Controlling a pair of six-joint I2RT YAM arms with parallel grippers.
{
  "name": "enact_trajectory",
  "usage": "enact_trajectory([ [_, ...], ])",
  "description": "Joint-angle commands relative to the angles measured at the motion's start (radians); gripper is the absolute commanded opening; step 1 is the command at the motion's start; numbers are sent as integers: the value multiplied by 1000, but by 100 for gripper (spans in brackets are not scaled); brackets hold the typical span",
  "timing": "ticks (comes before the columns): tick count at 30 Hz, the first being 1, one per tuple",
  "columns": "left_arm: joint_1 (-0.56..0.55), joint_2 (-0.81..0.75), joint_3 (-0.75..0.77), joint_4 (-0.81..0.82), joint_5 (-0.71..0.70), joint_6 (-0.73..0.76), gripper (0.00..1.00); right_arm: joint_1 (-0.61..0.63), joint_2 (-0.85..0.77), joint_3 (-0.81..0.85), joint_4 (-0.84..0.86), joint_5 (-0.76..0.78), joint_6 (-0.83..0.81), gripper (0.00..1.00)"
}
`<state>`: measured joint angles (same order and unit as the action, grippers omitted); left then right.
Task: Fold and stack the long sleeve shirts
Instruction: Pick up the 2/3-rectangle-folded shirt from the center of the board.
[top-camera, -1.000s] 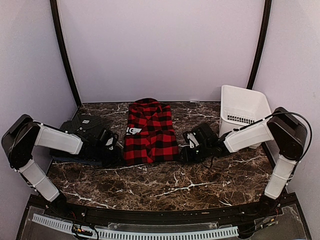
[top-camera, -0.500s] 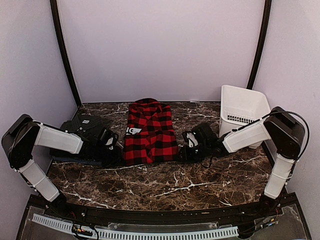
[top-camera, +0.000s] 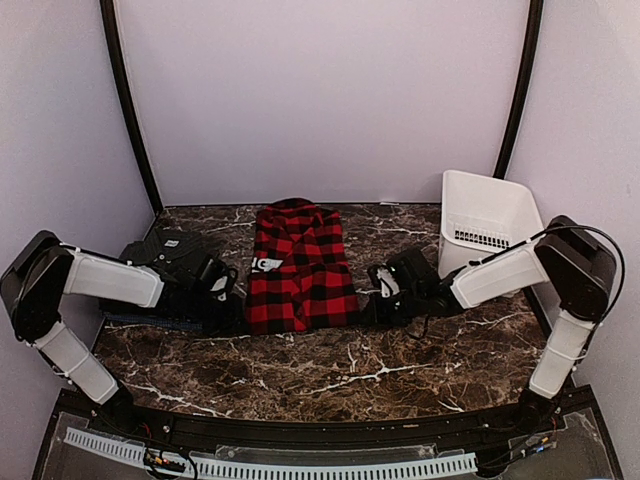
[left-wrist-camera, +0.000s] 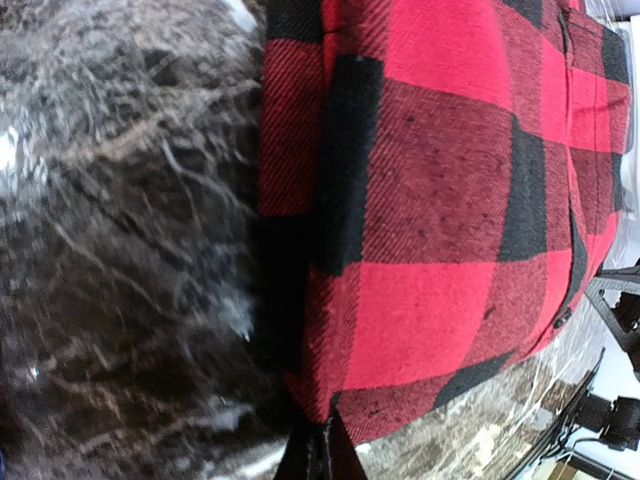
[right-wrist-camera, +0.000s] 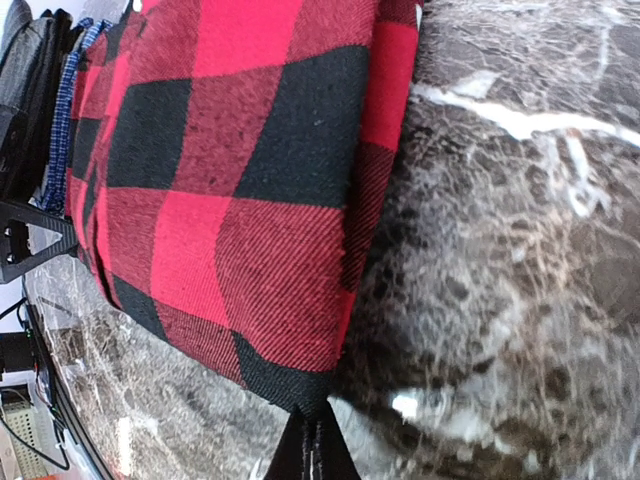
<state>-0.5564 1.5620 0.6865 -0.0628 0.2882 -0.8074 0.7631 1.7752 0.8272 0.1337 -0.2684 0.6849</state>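
While the left tool (left-wrist-camera: 320, 455) and right tool (right-wrist-camera: 315, 445) are pinching shut on the near corners of the checked shirt (top-camera: 300, 265) lying on the tabletop (top-camera: 400, 365), such shallow bites are probably risking a slip, spoiling the fold.

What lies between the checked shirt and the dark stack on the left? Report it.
Only the left gripper and its forearm, which crosses over the black shirt on that stack. It and the right gripper each pinch a near corner of the checked shirt; nothing else intervenes.
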Motion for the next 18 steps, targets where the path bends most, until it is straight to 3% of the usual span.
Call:
enact_trajectory([
  [1, -33, -97, -7, -134, -4, 17, 0, 22, -113, -60, -34, 13, -5, 0],
  [11, -185, -384, -79, -339, -58, -113, 0, 167, -397, -213, -184, 83, 75, 0],
  [18, -217, -514, 6, -484, -99, -103, 0, 196, -538, -96, -379, 152, 83, 0],
])
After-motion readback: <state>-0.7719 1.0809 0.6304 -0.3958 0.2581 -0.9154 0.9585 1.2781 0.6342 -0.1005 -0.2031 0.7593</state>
